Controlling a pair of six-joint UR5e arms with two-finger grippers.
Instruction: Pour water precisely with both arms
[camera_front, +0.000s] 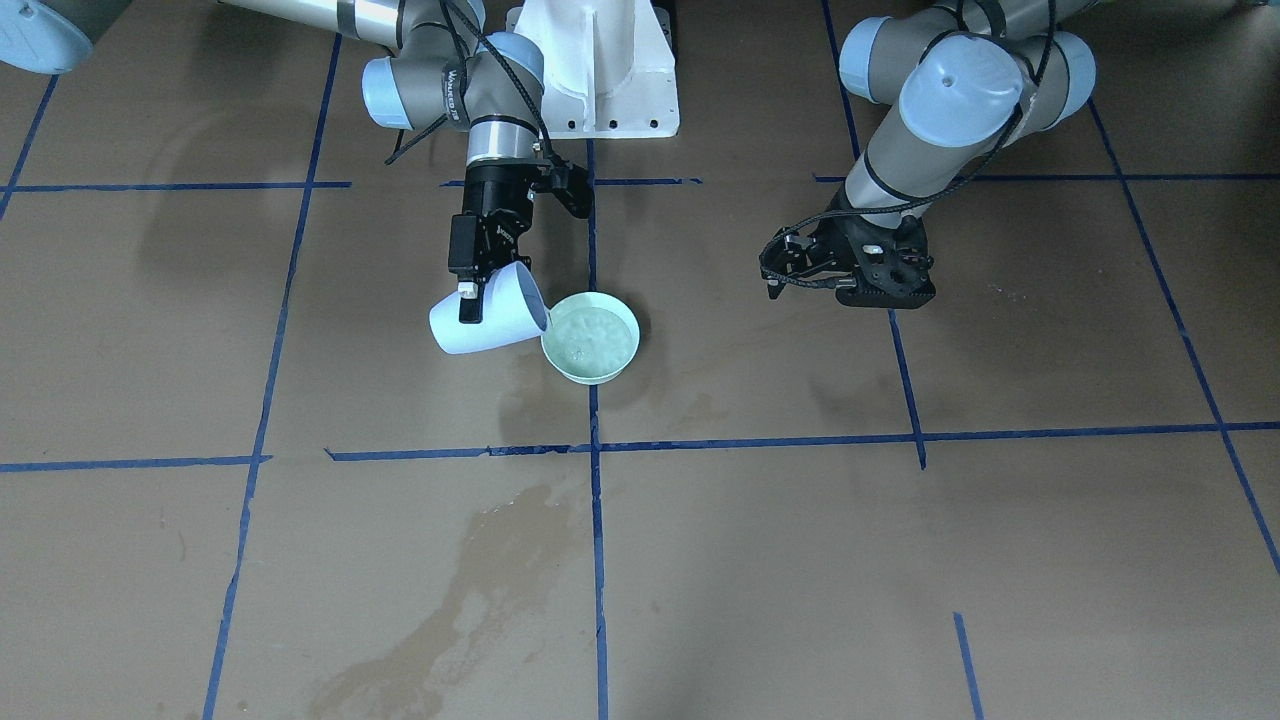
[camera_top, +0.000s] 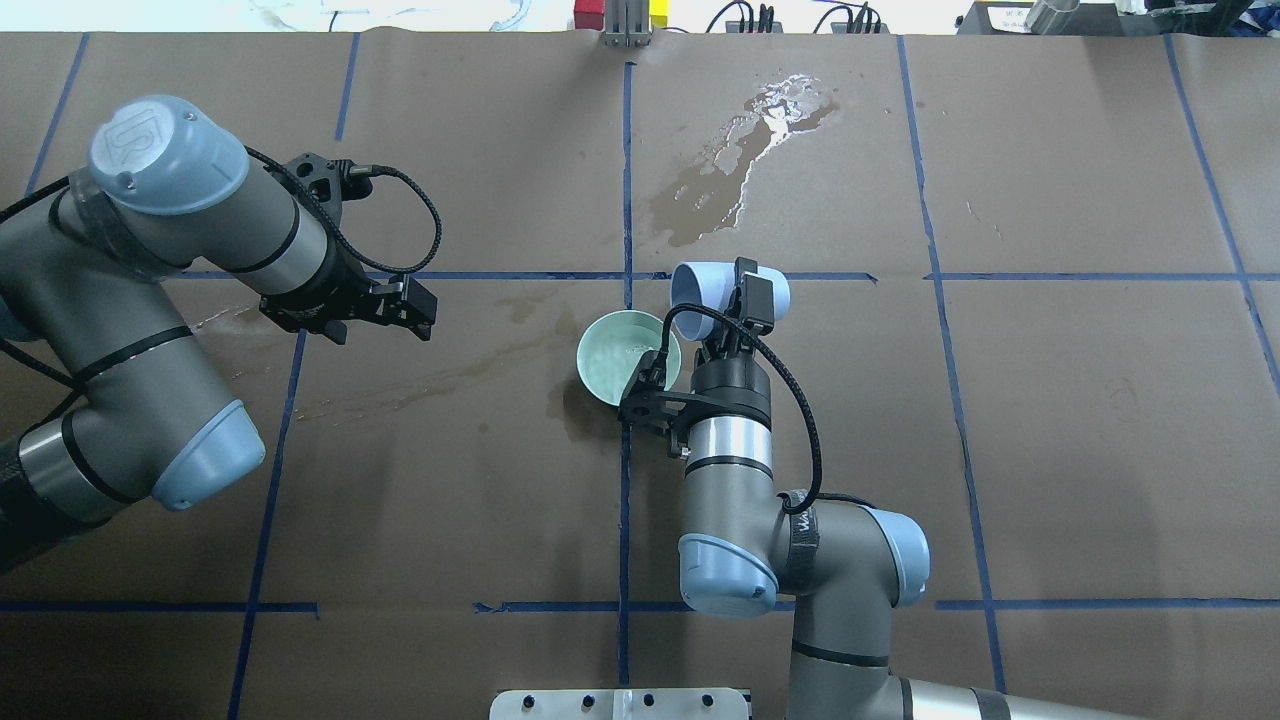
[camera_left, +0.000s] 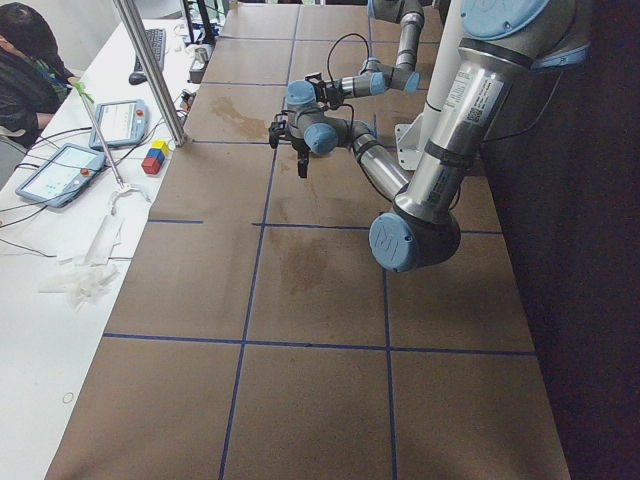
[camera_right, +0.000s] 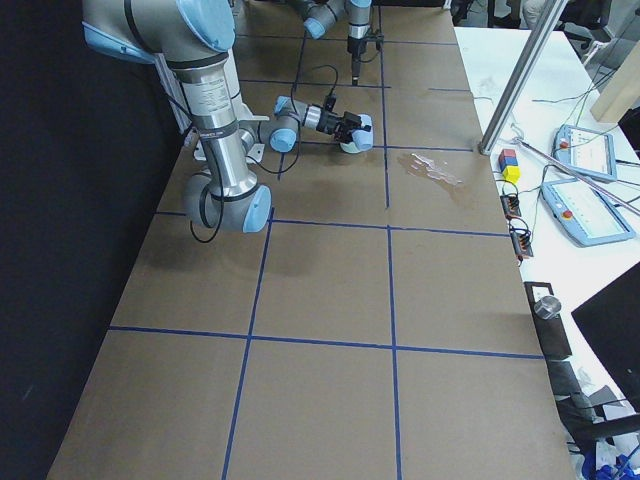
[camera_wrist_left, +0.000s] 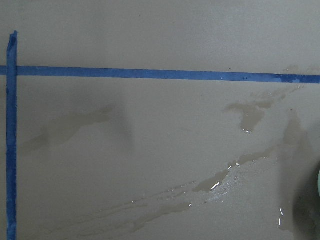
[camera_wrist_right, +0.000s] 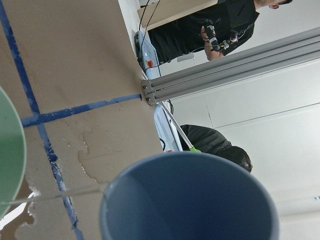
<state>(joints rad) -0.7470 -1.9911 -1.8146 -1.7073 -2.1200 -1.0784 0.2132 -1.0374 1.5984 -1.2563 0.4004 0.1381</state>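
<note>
while the right gripper (camera_top: 745, 300) is clamped on the pale blue cup (camera_top: 705, 288), tipped on its side with its mouth at the green bowl's (camera_top: 590, 375) rim, i see the water (camera_front: 590, 338) rippling inside the bowl. in the overhead view the cup sits at the bowl's 1 o'clock. the left gripper (camera_top: 395, 305) hovers well apart at 9 o'clock, and its jaws stand wide open. a wet patch (camera_top: 740, 160) glints on the board towards 12 o'clock.
</note>
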